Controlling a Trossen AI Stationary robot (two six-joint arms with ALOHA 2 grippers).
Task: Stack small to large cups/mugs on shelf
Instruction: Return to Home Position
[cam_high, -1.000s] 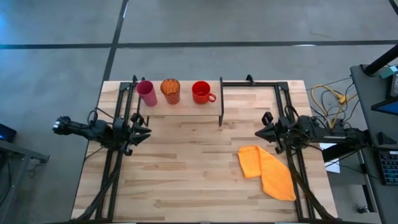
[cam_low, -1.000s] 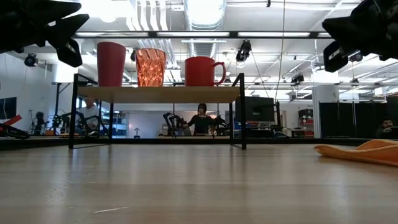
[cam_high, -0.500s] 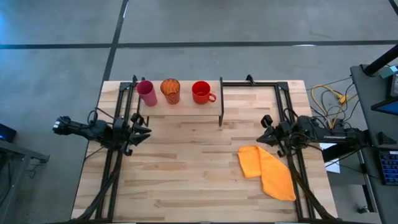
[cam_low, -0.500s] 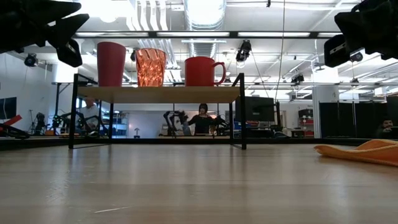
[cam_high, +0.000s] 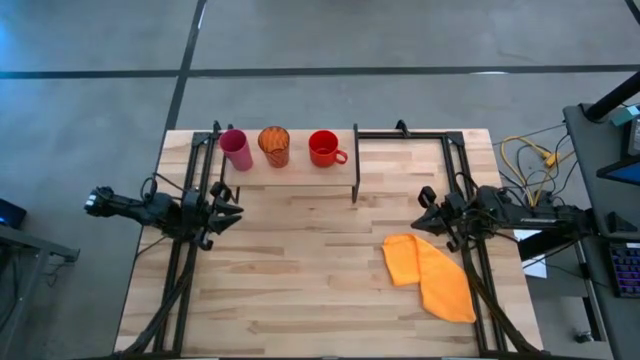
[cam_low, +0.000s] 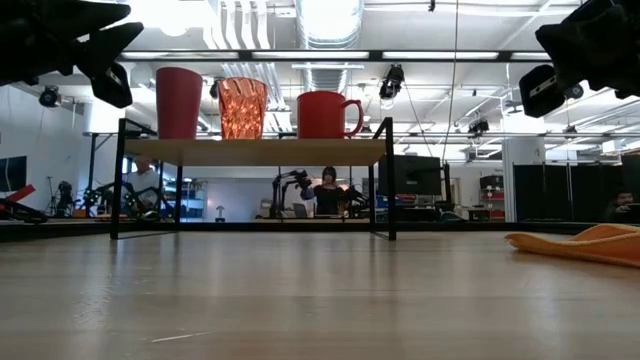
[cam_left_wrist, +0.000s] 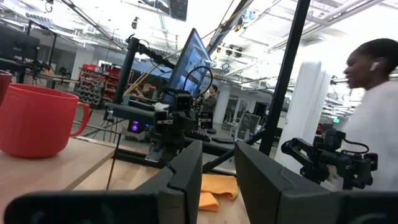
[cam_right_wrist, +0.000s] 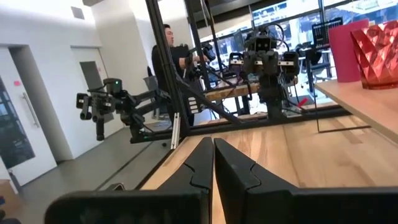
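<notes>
The pink tumbler (cam_high: 235, 148), the orange ribbed cup (cam_high: 274, 145) and the red mug (cam_high: 324, 148) stand upright in a row, each on its base, on the shelf's plank (cam_high: 290, 176) at the table's far side. In the low view they show as tumbler (cam_low: 178, 102), cup (cam_low: 242, 108) and mug (cam_low: 325, 114). My left gripper (cam_high: 232, 212) hangs above the table's left side, open and empty (cam_left_wrist: 217, 174). My right gripper (cam_high: 420, 212) hangs above the table's right side, shut and empty (cam_right_wrist: 213, 162).
An orange cloth (cam_high: 430, 275) lies crumpled on the table's near right part, below my right gripper. The shelf stands on thin black legs (cam_low: 388, 180). A black metal frame (cam_high: 440, 135) runs along the far right. People show in the room beyond the table.
My right gripper has shifted a little toward the table's near edge. The cups and my left gripper have kept still.
</notes>
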